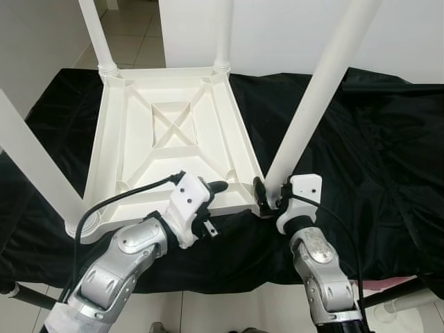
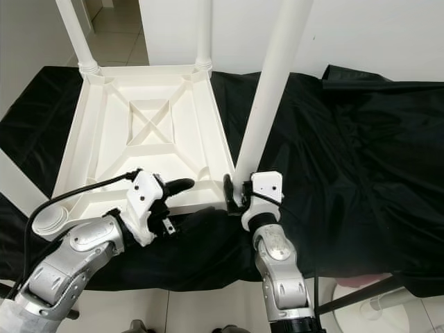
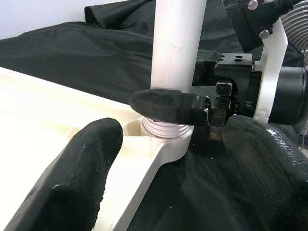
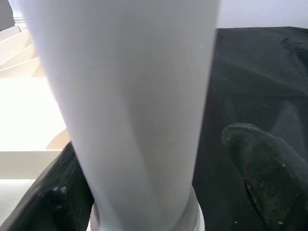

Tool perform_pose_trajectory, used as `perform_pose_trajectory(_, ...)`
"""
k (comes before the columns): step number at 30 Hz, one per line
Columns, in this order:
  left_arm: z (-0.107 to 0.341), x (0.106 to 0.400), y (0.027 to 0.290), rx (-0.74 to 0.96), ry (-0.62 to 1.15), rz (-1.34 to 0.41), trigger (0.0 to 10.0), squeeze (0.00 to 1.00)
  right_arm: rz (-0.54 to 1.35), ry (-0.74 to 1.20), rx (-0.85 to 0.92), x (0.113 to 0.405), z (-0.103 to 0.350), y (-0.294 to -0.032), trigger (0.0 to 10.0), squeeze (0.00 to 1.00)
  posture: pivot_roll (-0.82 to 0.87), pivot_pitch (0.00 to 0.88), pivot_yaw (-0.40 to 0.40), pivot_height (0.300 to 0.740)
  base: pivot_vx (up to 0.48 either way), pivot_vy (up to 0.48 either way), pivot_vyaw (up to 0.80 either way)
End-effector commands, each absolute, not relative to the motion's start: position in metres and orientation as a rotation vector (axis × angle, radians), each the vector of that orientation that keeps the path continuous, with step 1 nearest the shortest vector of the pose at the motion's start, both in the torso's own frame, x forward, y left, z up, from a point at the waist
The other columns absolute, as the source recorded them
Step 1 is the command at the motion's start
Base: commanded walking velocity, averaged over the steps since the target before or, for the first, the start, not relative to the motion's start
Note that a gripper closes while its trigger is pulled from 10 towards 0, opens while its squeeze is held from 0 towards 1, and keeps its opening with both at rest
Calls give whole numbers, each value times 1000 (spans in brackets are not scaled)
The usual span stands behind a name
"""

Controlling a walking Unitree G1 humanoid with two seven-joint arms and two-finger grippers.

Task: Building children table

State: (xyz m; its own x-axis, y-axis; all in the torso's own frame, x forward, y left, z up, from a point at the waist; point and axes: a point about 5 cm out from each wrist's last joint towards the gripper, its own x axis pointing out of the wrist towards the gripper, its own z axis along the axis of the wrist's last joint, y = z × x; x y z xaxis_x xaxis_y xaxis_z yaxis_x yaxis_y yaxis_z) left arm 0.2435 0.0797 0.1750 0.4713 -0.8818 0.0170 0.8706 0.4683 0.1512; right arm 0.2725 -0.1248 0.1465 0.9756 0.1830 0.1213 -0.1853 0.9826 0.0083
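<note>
Table upturned on black cloth, right hand open around leg

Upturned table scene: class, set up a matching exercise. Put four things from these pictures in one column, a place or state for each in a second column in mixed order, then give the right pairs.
Things
1. table top
2. near right leg
3. right gripper
4. black cloth

Places or states
A. spread beneath everything
B. lying upside down, ribs showing
C. fingers either side of a leg's base
D. standing up from the corner nearest the robot's right arm

Pairs: 1-B, 2-D, 3-C, 4-A
</note>
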Motion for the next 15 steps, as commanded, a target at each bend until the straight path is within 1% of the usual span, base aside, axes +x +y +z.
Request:
perform_pose_trajectory(1,175,239,79,122,-93,-1107,10000,0,214,-131,21,270,147,-127,10000,0,-30,128,-30,740,0,0,0)
perform_pose_trajectory(2,175,240,79,123,-92,-1109,10000,0,243,-125,6,271,145,-135,10000,0,-33,127,-24,740,0,0,0)
perform_pose_trajectory(3,175,240,79,123,-92,-1109,10000,0,243,-125,6,271,145,-135,10000,0,-33,127,-24,740,0,0,0)
perform_pose_trajectory(4,175,240,79,124,-91,-1109,10000,0,260,-120,-2,272,144,-140,10000,0,-33,127,-24,740,0,0,0)
perform_pose_trajectory(6,174,240,79,133,-86,-1117,10000,0,319,-113,-62,274,142,-149,10000,0,-34,126,-23,740,0,0,0)
perform_pose_trajectory(8,173,239,77,143,-80,-1139,10000,0,449,-93,-115,282,143,-155,10000,0,-42,124,-19,740,0,0,0)
perform_pose_trajectory(10,172,238,76,152,-80,-1151,10000,0,514,-83,-146,286,145,-158,10000,0,-40,122,-20,740,0,0,0)
perform_pose_trajectory(13,172,238,76,154,-80,-1152,10000,0,522,-83,-151,287,145,-159,10000,0,-40,122,-20,740,0,0,0)
perform_pose_trajectory(15,172,239,76,157,-80,-1152,10000,0,581,-90,-166,293,150,-156,10000,0,-34,119,-23,740,0,0,0)
